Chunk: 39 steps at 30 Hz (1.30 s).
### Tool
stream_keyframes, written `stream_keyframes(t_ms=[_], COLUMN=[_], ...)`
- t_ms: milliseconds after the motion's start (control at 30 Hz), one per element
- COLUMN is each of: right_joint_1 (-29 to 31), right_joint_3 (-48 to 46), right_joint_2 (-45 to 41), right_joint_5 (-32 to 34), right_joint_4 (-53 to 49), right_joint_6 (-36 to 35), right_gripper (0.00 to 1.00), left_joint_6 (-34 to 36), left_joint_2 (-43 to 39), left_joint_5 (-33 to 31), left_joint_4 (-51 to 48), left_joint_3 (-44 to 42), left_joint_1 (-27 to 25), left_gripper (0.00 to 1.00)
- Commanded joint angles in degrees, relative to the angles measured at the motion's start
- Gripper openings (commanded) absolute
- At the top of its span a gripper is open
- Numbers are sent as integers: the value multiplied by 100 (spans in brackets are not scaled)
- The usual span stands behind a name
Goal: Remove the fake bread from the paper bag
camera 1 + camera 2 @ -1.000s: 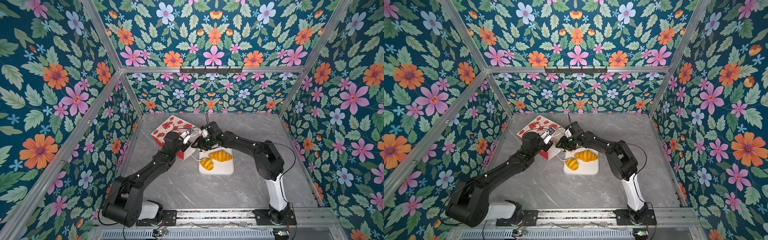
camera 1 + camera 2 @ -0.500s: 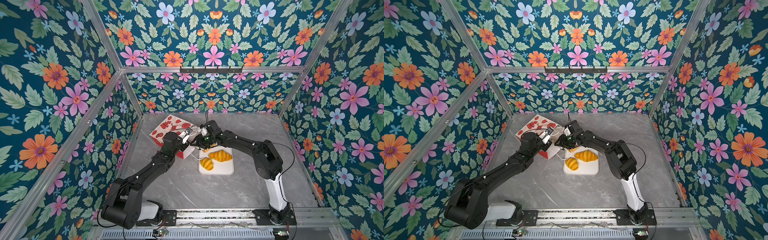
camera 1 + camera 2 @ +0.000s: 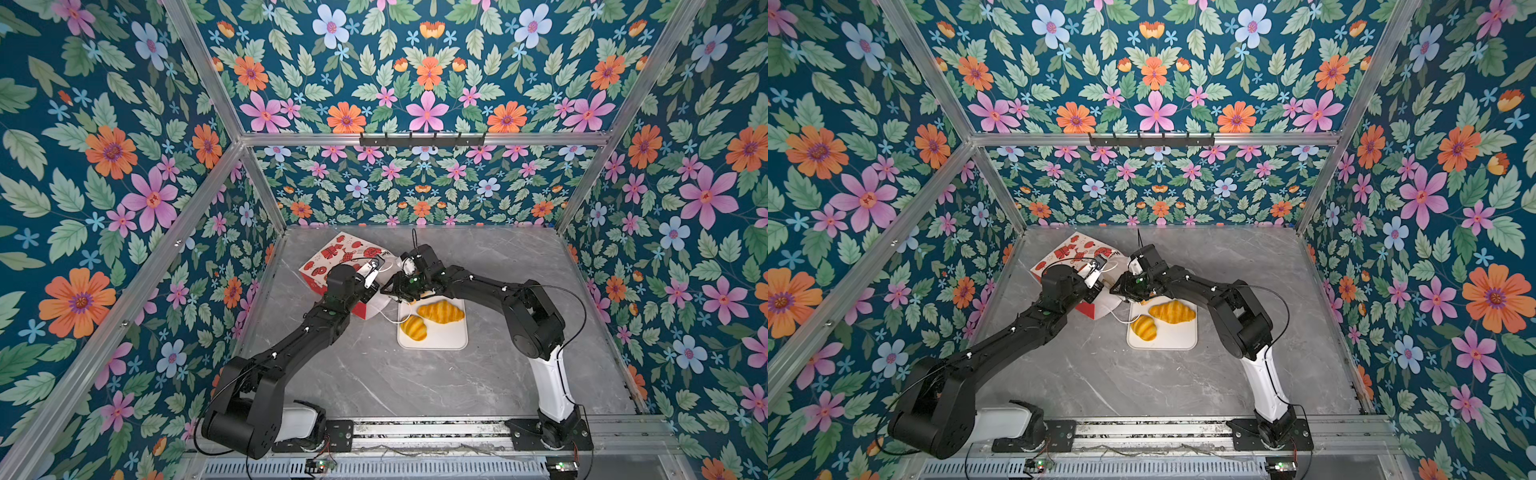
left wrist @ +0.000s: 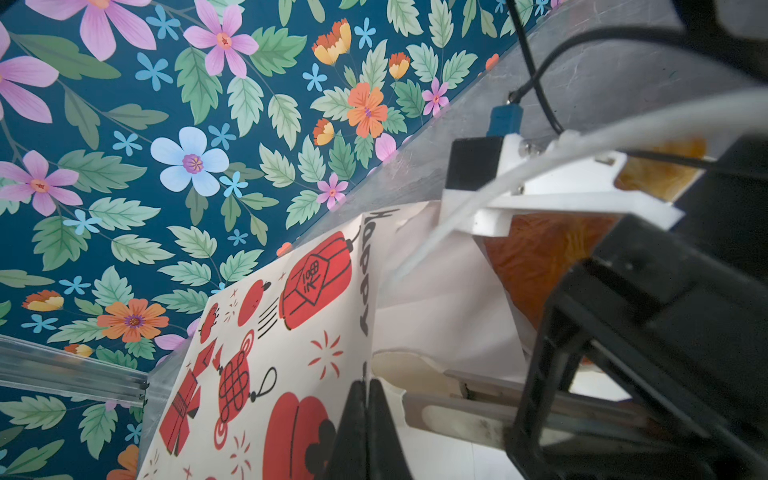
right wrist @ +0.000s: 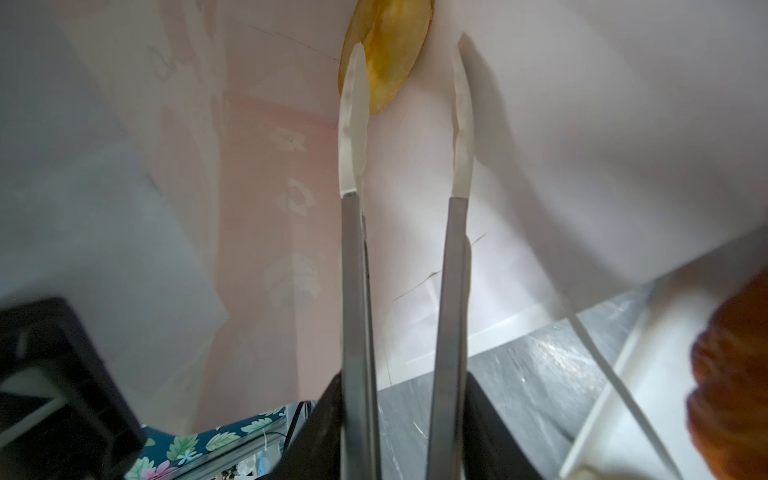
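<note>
The paper bag (image 3: 340, 257) (image 3: 1071, 249) lies on its side at the back left, its mouth facing the tray. My left gripper (image 3: 376, 276) (image 4: 368, 399) is shut on the rim of the bag (image 4: 270, 332) and holds the mouth up. My right gripper (image 3: 399, 286) (image 5: 401, 415) holds metal tongs (image 5: 451, 270) that reach into the bag's white inside (image 5: 540, 124). The white tong tips stand apart. One yellow piece of fake bread (image 5: 386, 54) lies deep in the bag beside one tip. A croissant (image 3: 440, 311) and a ridged bun (image 3: 413, 327) lie on the tray.
The flat white tray (image 3: 449, 340) (image 3: 1177, 340) sits just right of the bag's mouth. A browner pastry (image 5: 731, 374) (image 4: 536, 257) lies at its near-bag end, under my right wrist. A white cord handle (image 3: 388, 318) trails onto the grey table (image 3: 374, 374). Floral walls close three sides.
The right gripper with the tongs has edged slightly toward the bag. The left gripper's hold on the rim looks unchanged.
</note>
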Motion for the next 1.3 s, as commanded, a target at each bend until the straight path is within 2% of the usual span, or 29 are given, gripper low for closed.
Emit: stream_keyframes(t_ms=[0,367,1267], right_joint_1=[45,105,101], right_joint_3=[-79,-8,731], right_joint_2=[-105,-155,443], right_joint_5=[-91,70,-148], right_joint_4=[495,433,268], right_joint_6=[161,118,148], right_gripper=[41,40,40], left_joint_6=[23,8,-61], left_joint_2=[19,8,137], left_joint_5=[10,14,241], left_joint_4=[227,217,166], left_joint_3=[11,34,148], left_joint_1=[9,8,4], left_gripper=[0,0,0])
